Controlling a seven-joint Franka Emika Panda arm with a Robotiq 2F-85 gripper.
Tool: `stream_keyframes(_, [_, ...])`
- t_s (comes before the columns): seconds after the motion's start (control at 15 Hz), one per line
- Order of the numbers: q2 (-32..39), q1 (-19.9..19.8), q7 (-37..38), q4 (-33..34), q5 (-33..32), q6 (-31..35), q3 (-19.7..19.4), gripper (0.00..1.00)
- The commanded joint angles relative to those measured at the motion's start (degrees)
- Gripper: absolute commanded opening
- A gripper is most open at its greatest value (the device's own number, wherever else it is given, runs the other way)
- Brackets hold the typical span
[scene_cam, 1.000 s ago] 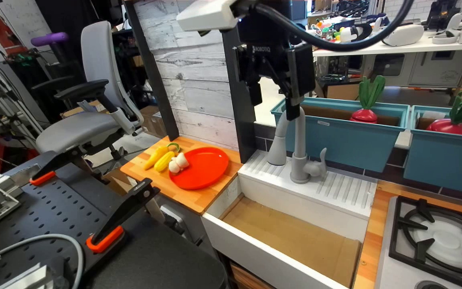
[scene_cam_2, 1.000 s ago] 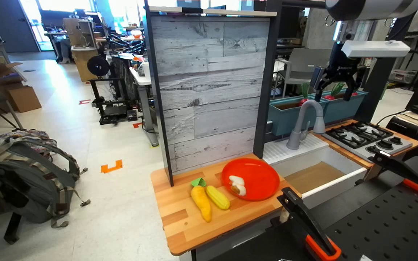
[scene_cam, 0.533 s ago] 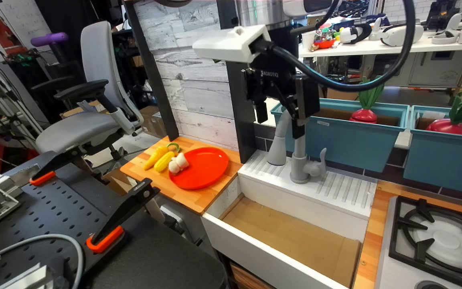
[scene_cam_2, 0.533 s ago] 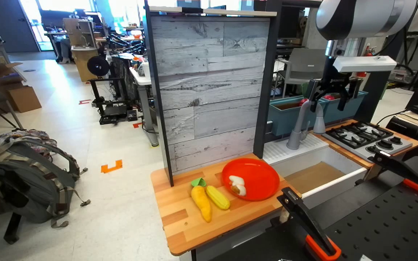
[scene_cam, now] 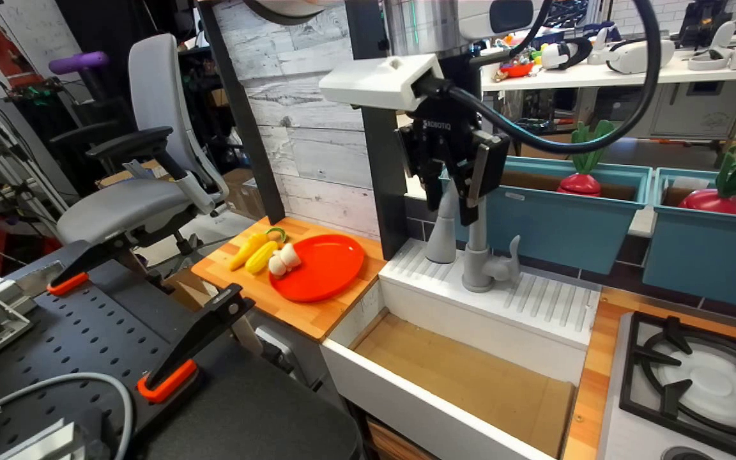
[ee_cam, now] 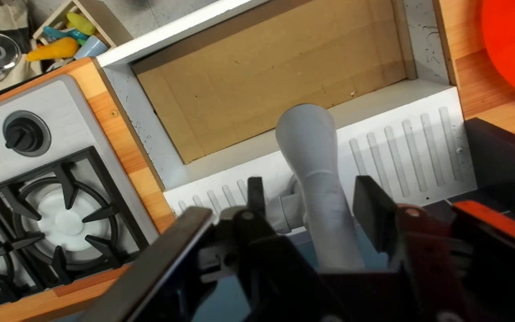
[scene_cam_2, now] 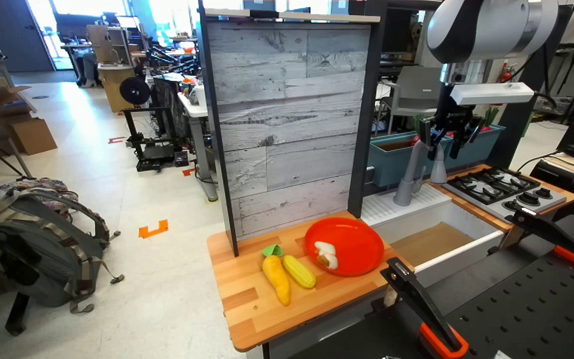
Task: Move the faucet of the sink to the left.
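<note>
standing on white sink (scene_cam: 489,333): matte grey, flare-tipped faucet (ee_cam: 322,185)

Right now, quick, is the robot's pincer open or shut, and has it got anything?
Pincer: open, jaws apart, holding nothing; in the wrist view the gooseneck faucet shows between them, with a gap visible on one side.

Faucet (scene_cam: 478,246) on sink (scene_cam: 406,412), pincer (ee_cam: 313,193) seemingly around it.
</note>
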Motion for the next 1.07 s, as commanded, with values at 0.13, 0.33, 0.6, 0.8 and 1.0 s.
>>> stream_keyframes(0.13, [0.72,0.36,-0.23,1.44,-0.36,-0.67,0.22,0.10])
stream_keyframes(0.33, [-0.16,0.45,-0.29,0.61,0.35,-1.44,1.20,0.06])
stream_keyframes(0.6, [-0.08,-0.01,1.16,1.14,3.27,-1.73,3.18,0.06])
stream_keyframes(0.8, [-0.12,-0.68,2.40,1.70,7.22,-1.70,5.08,0.06])
stream_keyframes(1.0, [-0.24,-1.00,3.57,2.53,11.29,-1.89,6.88,0.06])
